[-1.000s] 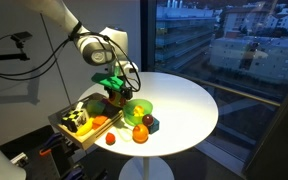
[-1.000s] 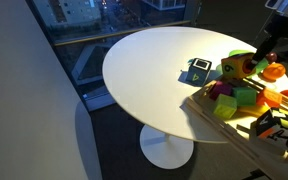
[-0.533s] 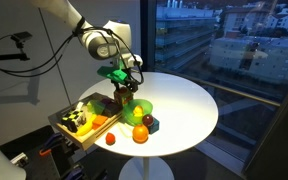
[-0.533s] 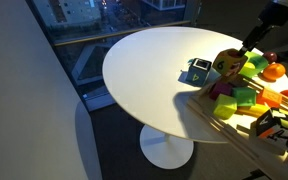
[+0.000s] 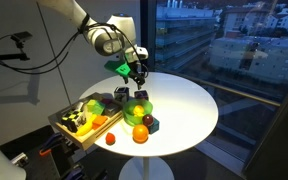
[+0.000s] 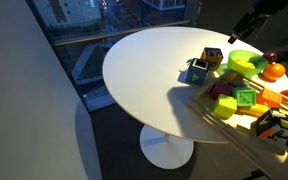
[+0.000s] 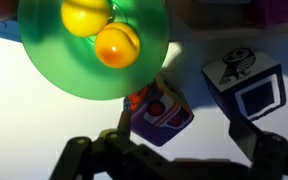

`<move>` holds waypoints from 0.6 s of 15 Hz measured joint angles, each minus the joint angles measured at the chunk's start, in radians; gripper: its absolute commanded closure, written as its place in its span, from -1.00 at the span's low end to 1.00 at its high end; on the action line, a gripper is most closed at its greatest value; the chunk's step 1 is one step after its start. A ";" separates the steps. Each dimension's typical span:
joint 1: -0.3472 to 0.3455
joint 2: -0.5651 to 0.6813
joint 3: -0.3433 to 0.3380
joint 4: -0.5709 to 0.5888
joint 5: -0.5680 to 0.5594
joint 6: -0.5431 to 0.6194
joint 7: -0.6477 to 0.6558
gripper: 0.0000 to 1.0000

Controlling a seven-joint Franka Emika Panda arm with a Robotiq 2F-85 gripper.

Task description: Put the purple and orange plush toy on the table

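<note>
Hand (image 7: 174, 150) open, risen; plush toy (image 6: 212, 58) now on table (image 6: 144, 70).

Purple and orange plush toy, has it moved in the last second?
Yes. The toy has shifted left, away from the wooden tray, and now lies on the table beside the dark block, left of the green bowl.

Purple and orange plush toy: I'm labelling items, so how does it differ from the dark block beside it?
The plush toy is purple with an orange part; the dark block has white pictured faces. The toy looks sharp-cornered, like the block. The toy lies nearer the green bowl than the block. Both rest on the white table.
</note>
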 measured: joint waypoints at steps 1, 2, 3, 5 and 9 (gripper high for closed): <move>0.000 0.000 0.000 0.000 0.000 -0.005 0.001 -1.00; 0.000 0.000 -0.001 0.000 -0.003 -0.020 0.003 -1.00; 0.000 -0.001 -0.002 0.000 -0.009 -0.042 0.006 -1.00; 0.000 -0.004 -0.006 0.000 -0.035 -0.101 0.021 -1.00; 0.000 -0.028 -0.018 -0.001 -0.094 -0.187 0.051 -1.00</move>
